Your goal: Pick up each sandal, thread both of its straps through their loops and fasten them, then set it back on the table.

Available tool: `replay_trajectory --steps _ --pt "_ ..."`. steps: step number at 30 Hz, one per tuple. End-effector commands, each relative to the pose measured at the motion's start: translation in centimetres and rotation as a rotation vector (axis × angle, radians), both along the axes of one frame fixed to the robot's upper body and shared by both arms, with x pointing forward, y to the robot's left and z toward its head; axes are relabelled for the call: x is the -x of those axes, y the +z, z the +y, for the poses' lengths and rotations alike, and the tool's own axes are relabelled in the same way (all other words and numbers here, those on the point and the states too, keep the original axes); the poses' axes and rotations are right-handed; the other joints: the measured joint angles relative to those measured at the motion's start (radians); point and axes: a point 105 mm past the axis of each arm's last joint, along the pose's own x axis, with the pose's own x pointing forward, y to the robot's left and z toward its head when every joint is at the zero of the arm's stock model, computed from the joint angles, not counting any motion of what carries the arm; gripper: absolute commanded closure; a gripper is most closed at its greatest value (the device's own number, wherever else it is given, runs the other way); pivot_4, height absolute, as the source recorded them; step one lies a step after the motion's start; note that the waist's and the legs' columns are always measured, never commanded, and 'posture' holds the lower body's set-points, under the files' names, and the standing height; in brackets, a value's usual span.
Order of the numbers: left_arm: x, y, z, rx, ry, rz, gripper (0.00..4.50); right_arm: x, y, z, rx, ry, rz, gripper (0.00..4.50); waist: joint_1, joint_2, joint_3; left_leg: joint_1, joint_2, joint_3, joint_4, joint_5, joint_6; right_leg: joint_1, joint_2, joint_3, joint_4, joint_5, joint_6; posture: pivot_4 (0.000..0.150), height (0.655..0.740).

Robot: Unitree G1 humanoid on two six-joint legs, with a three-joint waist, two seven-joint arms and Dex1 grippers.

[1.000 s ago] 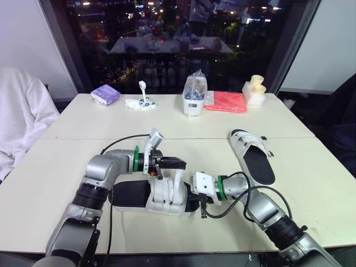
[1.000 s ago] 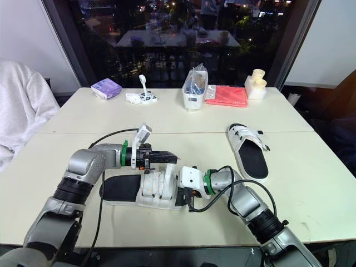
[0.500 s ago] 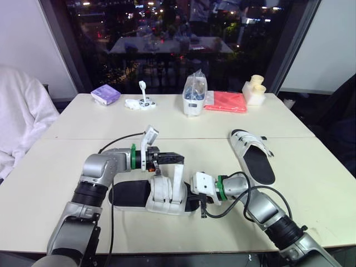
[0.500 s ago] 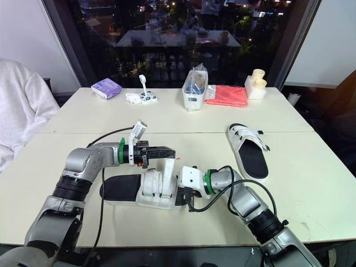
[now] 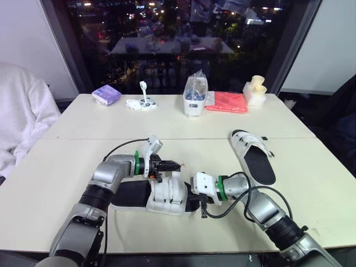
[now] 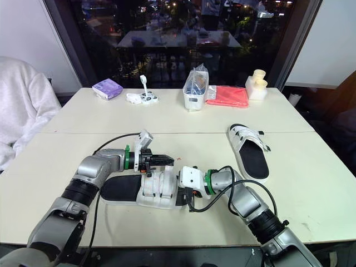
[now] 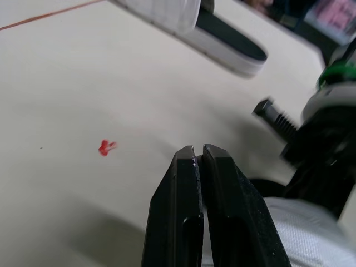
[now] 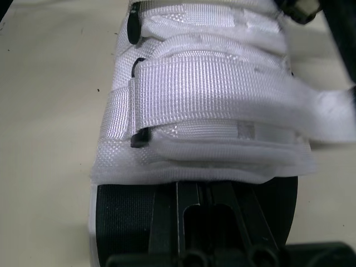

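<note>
L tool (image 5: 178,164) lower, at near sandal's (image 5: 166,196) far edge

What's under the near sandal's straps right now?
On the near sandal, black footbed runs out from beneath the white straps toward the heel. The right claw is tucked in at the toe end; how far it reaches beneath them is covered.

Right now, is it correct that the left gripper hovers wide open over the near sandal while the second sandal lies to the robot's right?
Not quite: the left gripper is shut, its fingers pressed together, as the left wrist view shows. The rest holds: it hovers over the near sandal, and the second sandal lies on the table to the robot's right.
</note>
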Motion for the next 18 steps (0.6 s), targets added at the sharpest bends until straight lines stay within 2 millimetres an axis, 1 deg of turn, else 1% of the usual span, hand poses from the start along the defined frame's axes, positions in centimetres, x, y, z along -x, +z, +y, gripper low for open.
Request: replay_trajectory --steps 1,4,6,7,11,15,16,18 --pt "0.5 -2.3 1.1 -0.181 -0.036 -0.025 2.98 1.3 -5.4 -2.6 0.181 -0.072 0.166 4.5 -0.001 0.0 0.0 0.0 0.0 0.0 0.0 0.0 0.0 0.0 0.0 0.0 0.0 0.0 0.0 0.15 0.74" --pt "0.8 -3.2 1.5 -0.287 -0.078 -0.071 1.37 1.3 -5.4 -2.6 0.181 -0.072 0.167 4.5 0.0 0.0 -0.002 0.0 0.0 0.0 -0.004 0.0 0.0 -0.001 0.0 0.0 -0.002 0.0 0.0 0.15 0.74" --pt "0.4 -3.6 1.9 -0.359 -0.085 -0.133 0.32 1.3 -5.4 -2.6 0.18 -0.072 0.166 4.5 -0.001 0.001 -0.003 0.0 0.0 0.0 -0.006 0.0 0.0 -0.001 0.0 0.0 -0.004 0.0 0.0 0.15 0.74" --pt "0.1 -3.7 2.2 -0.384 -0.073 -0.156 0.05 1.3 -5.4 -2.5 0.179 -0.072 0.166 4.5 -0.001 0.001 -0.003 0.0 0.0 0.0 -0.007 0.0 0.0 -0.001 0.0 0.0 -0.004 0.0 0.0 0.15 0.74" --pt "-1.6 -3.3 2.8 -0.411 0.019 -0.201 0.05 1.3 -5.4 -2.4 0.175 -0.074 0.166 4.5 0.001 0.004 -0.007 0.0 0.0 0.001 -0.007 0.0 0.0 -0.001 0.0 0.0 -0.004 0.0 0.0 0.15 0.74" --pt "-3.2 -1.8 4.1 -0.374 0.138 -0.226 0.05 1.6 -5.6 -2.2 0.172 -0.07 0.169 4.5 -0.002 0.003 -0.007 0.0 0.0 0.001 -0.007 0.0 0.0 -0.002 0.0 0.0 -0.003 0.0 0.0 0.15 0.74" --pt "-3.4 -1.5 4.5 -0.366 0.162 -0.228 0.05 1.6 -5.6 -2.2 0.172 -0.07 0.169 4.5 -0.002 0.003 -0.007 -0.001 0.0 0.001 -0.007 0.0 0.0 -0.003 0.0 0.0 -0.003 0.0 0.0 0.15 0.74" --pt "-3.3 -1.0 5.4 -0.346 0.169 -0.225 0.05 1.5 -5.5 -2.1 0.164 -0.07 0.169 4.5 -0.004 0.003 -0.007 -0.001 0.0 0.001 -0.007 0.0 0.0 -0.003 0.0 0.0 -0.003 0.001 0.002 0.15 0.74"
